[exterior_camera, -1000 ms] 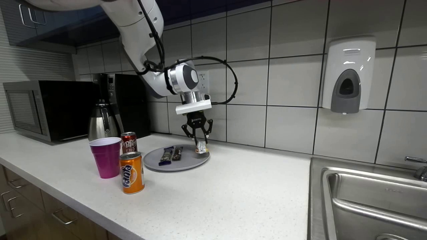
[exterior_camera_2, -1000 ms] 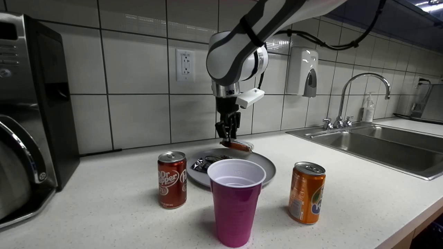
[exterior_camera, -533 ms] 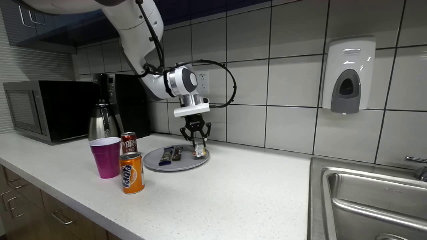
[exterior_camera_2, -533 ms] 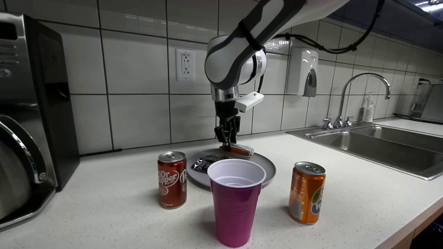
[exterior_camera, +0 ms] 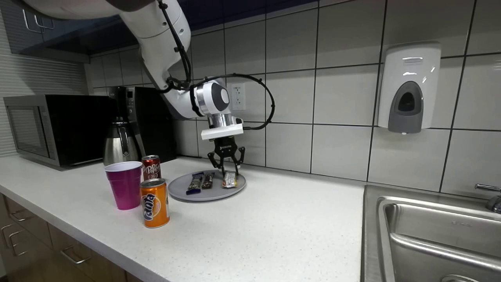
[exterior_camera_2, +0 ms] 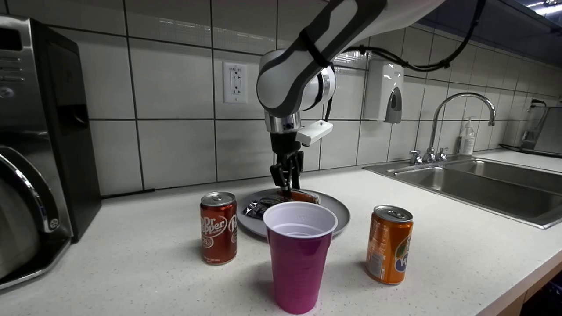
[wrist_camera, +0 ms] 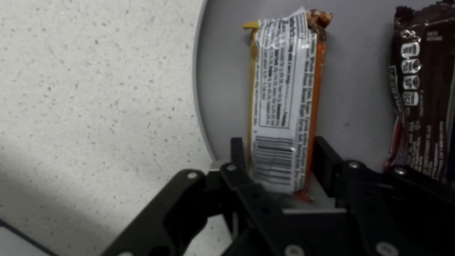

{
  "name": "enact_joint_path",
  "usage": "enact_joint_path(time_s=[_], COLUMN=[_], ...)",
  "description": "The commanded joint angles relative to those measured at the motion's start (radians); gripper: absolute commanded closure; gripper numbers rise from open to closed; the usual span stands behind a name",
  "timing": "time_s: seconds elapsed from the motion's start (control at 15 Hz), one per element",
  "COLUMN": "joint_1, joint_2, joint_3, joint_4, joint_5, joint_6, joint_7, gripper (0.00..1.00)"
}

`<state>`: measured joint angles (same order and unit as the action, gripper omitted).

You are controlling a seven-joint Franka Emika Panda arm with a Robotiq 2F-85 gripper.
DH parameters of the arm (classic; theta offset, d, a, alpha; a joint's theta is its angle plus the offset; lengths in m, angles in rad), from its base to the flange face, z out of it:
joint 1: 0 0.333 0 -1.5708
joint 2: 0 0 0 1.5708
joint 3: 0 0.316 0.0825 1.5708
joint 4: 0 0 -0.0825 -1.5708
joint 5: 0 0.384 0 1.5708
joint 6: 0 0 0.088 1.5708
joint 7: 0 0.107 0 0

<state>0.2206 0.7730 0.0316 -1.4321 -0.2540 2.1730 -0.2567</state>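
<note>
On the plate [exterior_camera: 179, 190], in an exterior view, the wrapped bar [exterior_camera: 230, 181] is set directly beneath the pincer [exterior_camera: 230, 175]. In an exterior view, its long axis is shown running from the pincer toward the side of the sink [exterior_camera_2: 483, 188]. In the wrist view, the barcode end is straddled by fingers [wrist_camera: 325, 163] parted slightly wider than the bar, a slim gap being left on one side; the far end is pointed up the picture, roughly parallel to a brown wrapper [wrist_camera: 426, 99].
</note>
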Motion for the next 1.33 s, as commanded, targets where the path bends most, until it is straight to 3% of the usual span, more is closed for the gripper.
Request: enact_joint_path(time_s=[0.0,0.2,1.27], joint_1=[-0.006,-0.008,-0.094], joint_2=[0.001,-0.005,-0.132], joint_3=[0.010,0.005,0.009], joint_4=[0.025,0.024,-0.078], joint_5=[-0.011,-0.012,0.004], joint_6=[-0.034,-0.031,0.019], joint_7=[0.026,0.036,-0.007], gripper=[0.16,0.00,0.00])
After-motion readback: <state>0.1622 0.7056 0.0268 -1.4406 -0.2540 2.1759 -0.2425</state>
